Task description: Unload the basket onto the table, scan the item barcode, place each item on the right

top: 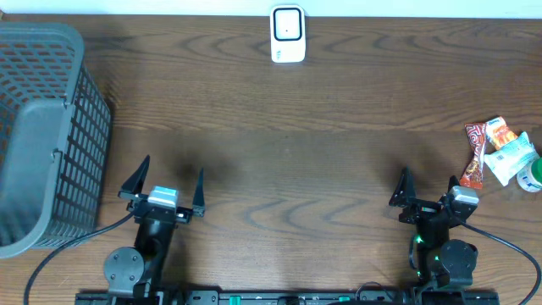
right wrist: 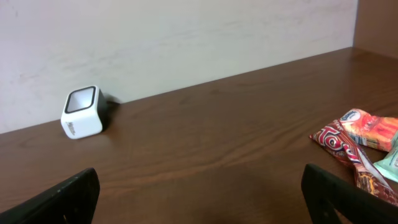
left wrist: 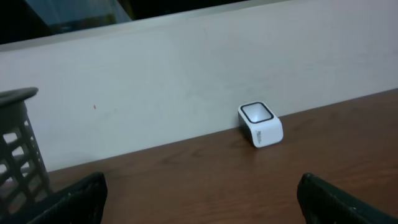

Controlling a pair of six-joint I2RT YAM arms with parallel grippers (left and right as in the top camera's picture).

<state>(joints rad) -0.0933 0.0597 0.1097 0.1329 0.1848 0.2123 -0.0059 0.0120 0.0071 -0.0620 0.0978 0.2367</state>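
My left gripper (top: 172, 174) and right gripper (top: 428, 180) gape wide. The mesh basket (top: 85, 119) sits far left; snack packets (top: 500, 135) lie outside it.

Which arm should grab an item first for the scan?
Right. The snacks lie at the far right, just beyond the open right gripper. The left gripper, also open, sits far across by the basket. The scanner stands centred at the back, favouring neither.
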